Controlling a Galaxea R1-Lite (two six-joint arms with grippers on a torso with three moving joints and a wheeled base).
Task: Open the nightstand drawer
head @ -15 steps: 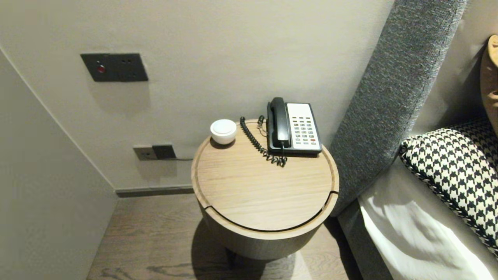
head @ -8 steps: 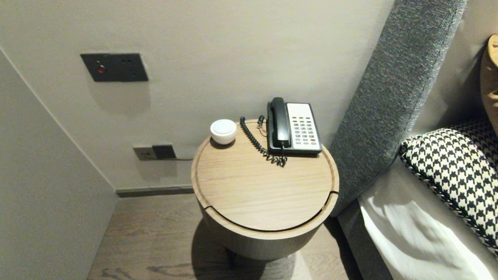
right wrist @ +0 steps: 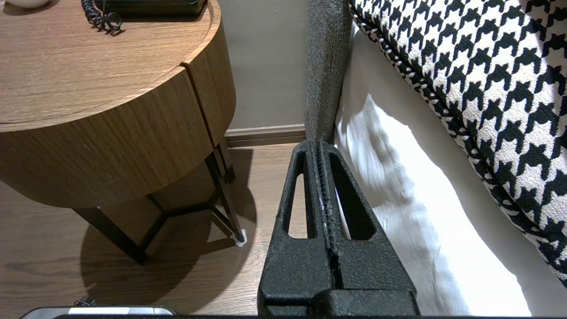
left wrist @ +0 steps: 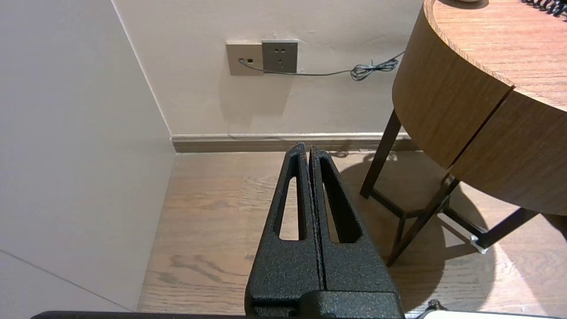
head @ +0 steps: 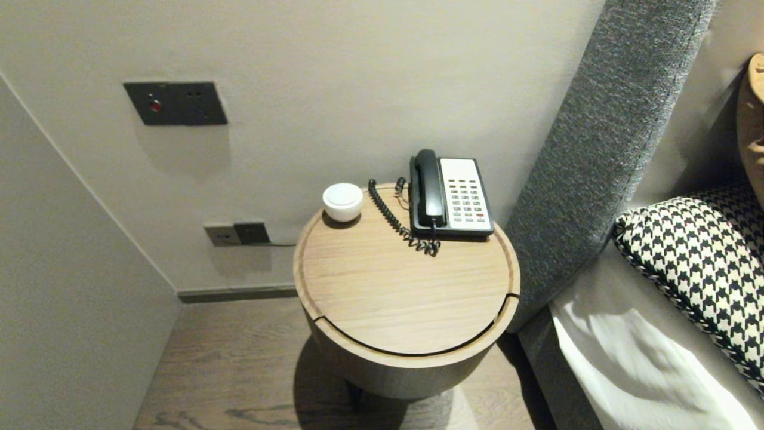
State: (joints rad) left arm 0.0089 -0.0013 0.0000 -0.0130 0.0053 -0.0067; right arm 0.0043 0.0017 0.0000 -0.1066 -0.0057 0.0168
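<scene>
Bedroom corner. Beige rear wall (head: 358, 71) w/ dark switch panel (head: 175, 103) high up and socket plates (head: 236, 233) low down; side wall (head: 59, 298) adjoining. Wood-plank floor (head: 239, 358), skirting (head: 236, 294) along rear wall base. Round wooden side table (head: 406, 376) on dark legs; grey upholstered headboard (head: 597, 149) just beside its right edge. Bed (head: 627, 358) w/ white sheet, houndstooth cushion (head: 698, 251).

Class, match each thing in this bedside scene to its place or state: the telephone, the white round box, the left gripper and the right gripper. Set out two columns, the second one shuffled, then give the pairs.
Column one
1. telephone
2. white round box
3. left gripper
4. right gripper

Column two
A. jaws shut, beside the white bed sheet
B. on the table, left of the coiled cord
C. jaws shut, pointing toward the wall socket
D. on the table, nearest the grey headboard

Pairs: 1-D, 2-B, 3-C, 4-A
</scene>
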